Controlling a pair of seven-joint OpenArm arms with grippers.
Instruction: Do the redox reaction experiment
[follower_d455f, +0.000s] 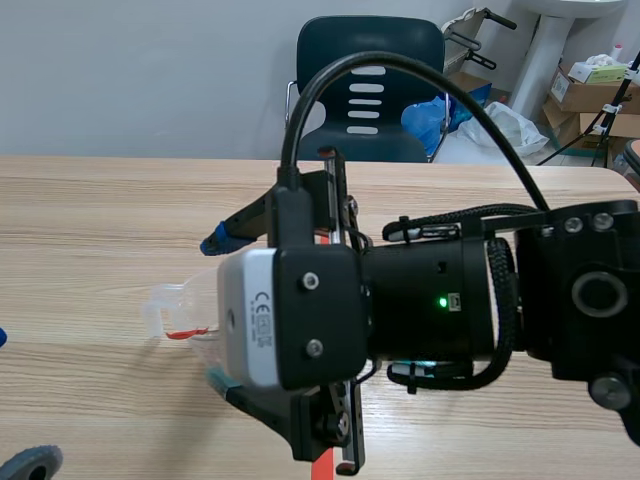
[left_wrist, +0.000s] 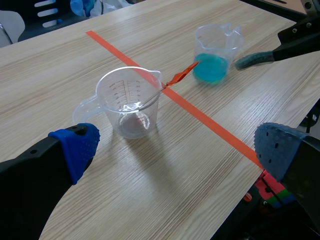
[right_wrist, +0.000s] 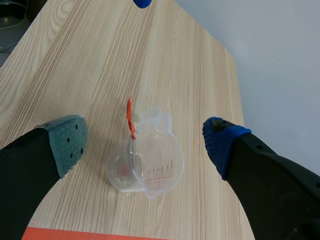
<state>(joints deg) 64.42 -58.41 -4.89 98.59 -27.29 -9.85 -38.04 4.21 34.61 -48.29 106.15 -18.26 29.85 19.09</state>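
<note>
Left gripper (left_wrist: 177, 150) wide open, empty, just short of the clear cup (left_wrist: 130, 107). Right gripper (right_wrist: 144, 142) part open, empty, clear cup ahead of it. Two cups: the blue-liquid cup (left_wrist: 215, 50) sits beyond the clear cup. One red-tipped stick (left_wrist: 181, 75) leans in the clear cup.

CE on camera housing (follower_d455f: 245, 345) (white)

There were two clear measuring cups: a blue-liquid cup (left_wrist: 214, 62) and a second cup (left_wrist: 129, 107). One thin rod (left_wrist: 180, 76), tipped orange-red, rested in the latter. Two grippers showed, the left gripper (left_wrist: 177, 147) and the right gripper (right_wrist: 144, 142). One chair (follower_d455f: 370, 90) stood behind, and the cardboard boxes (follower_d455f: 588, 98) numbered perhaps three.
</note>
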